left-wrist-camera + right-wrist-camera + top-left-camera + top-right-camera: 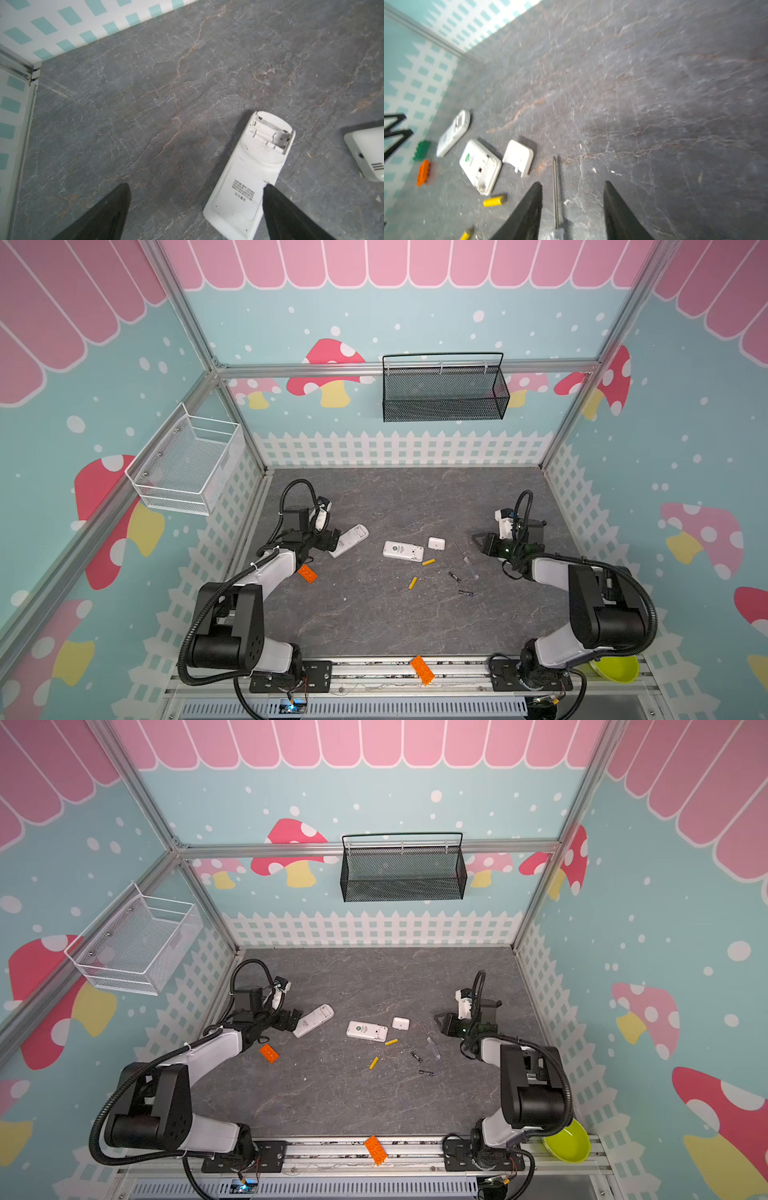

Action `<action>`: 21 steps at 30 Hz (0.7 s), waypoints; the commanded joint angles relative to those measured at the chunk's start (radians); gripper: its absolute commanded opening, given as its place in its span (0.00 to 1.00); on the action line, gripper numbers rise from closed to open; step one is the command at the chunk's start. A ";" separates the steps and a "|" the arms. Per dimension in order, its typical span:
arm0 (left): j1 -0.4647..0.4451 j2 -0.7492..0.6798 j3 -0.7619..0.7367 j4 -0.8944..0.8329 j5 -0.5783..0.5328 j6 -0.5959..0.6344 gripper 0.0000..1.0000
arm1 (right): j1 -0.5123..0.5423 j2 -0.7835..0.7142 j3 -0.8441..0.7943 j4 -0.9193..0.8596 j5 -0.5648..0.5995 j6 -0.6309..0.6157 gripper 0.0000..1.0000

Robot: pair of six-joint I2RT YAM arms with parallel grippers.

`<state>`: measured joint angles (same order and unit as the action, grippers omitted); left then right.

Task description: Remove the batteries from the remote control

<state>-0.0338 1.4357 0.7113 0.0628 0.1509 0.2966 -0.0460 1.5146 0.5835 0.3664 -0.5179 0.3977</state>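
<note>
The left gripper (196, 187) is being held wide open with nothing in its grasp. One black finger (286, 214) is being shown over the edge of the long white plastic remote control (249, 176), and contact cannot be told. That remote's battery bay is being shown uncovered at its rounded end.

The right gripper (572, 183) is being held partly open, gripping nothing. In the right wrist view the slim clear-handled screwdriver (555, 187) is being seen between its fingers, apart from both, lying on the grey marbled bench (374, 614).

The batteries are being shown loose on the bench in both top views. A bright yellow battery (428, 562) is lying just beside the squat white rectangular remote (403, 551), and a second yellow battery (412, 583) is lying near it. A black battery (455, 576) and a second black battery (466, 593) are lying near the screwdriver. The small white rectangular cover (436, 543) is lying just beside the squat remote.
</note>
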 commanded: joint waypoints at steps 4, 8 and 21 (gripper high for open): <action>0.014 -0.035 -0.050 0.162 0.017 -0.143 0.99 | -0.003 -0.154 0.030 -0.007 0.243 -0.154 0.94; 0.014 -0.008 -0.168 0.391 0.058 -0.178 0.99 | -0.003 -0.218 -0.032 0.086 0.403 -0.233 0.98; 0.019 0.092 -0.419 1.003 -0.046 -0.269 0.99 | -0.005 -0.151 -0.335 0.693 0.517 -0.384 0.98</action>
<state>-0.0208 1.4651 0.3161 0.8387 0.1432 0.0753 -0.0460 1.3273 0.2661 0.8627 -0.0216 0.0551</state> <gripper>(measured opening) 0.992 0.981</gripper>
